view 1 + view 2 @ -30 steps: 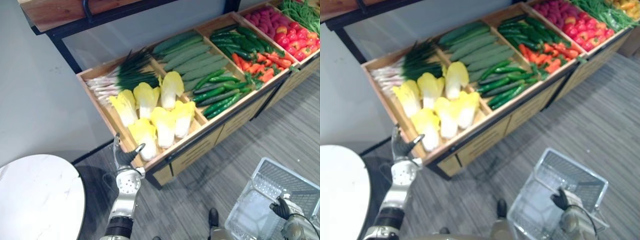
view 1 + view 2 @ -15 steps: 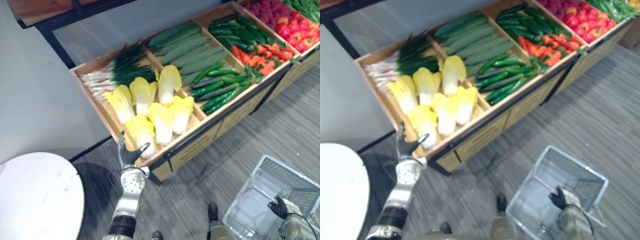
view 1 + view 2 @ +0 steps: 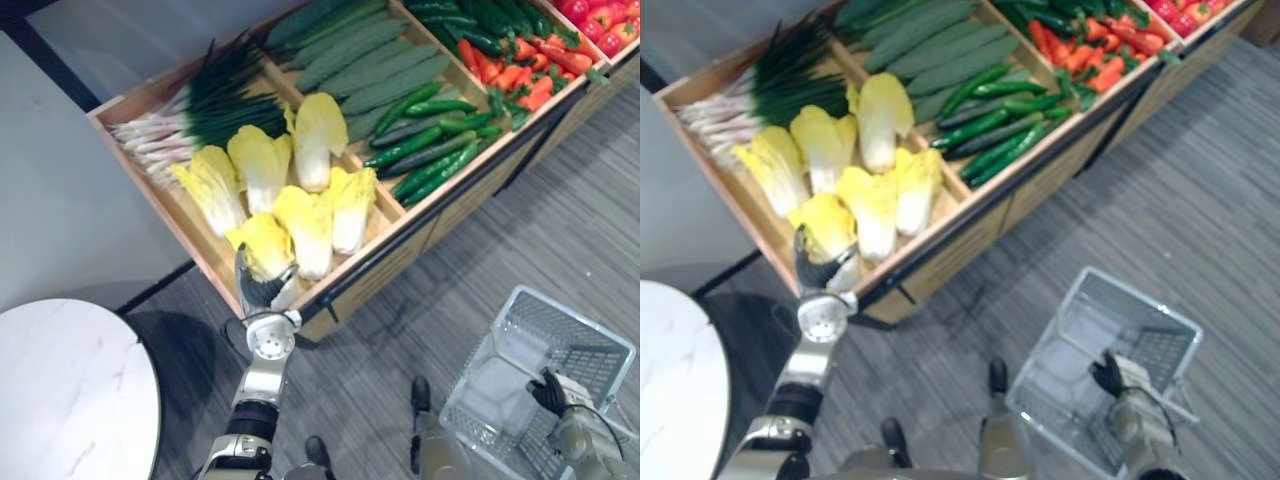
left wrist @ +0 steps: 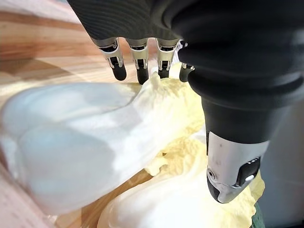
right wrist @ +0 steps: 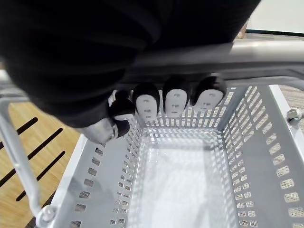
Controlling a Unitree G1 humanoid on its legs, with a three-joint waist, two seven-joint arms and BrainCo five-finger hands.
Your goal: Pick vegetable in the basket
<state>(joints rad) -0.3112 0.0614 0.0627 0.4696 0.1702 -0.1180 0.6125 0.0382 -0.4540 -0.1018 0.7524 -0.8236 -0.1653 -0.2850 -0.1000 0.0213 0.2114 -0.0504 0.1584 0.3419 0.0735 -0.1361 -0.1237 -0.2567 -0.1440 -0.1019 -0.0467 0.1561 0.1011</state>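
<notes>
Several yellow-white cabbages lie in the near compartment of a wooden display stand (image 3: 405, 215). My left hand (image 3: 262, 292) reaches over the stand's front edge onto the nearest cabbage (image 3: 262, 240). In the left wrist view its straight fingers (image 4: 139, 59) rest on the cabbage (image 4: 85, 152) and the thumb (image 4: 232, 171) stands apart beside it; the hand is open. A grey plastic basket (image 3: 577, 320) hangs at the lower right with no vegetable in it. My right hand (image 3: 548, 392) is shut on its handle (image 5: 266, 52), its fingers (image 5: 173, 102) curled round the bar.
Spring onions (image 3: 190, 115) lie behind the cabbages. To the right come long cucumbers (image 3: 370, 60), green peppers (image 3: 430, 150) and carrots (image 3: 520, 70). A round white table (image 3: 70, 390) stands at the lower left. Grey floor lies between the stand and the basket.
The camera has shifted. My left hand has moved from near the stand's front edge down onto the nearest cabbage. The right hand keeps its hold on the basket.
</notes>
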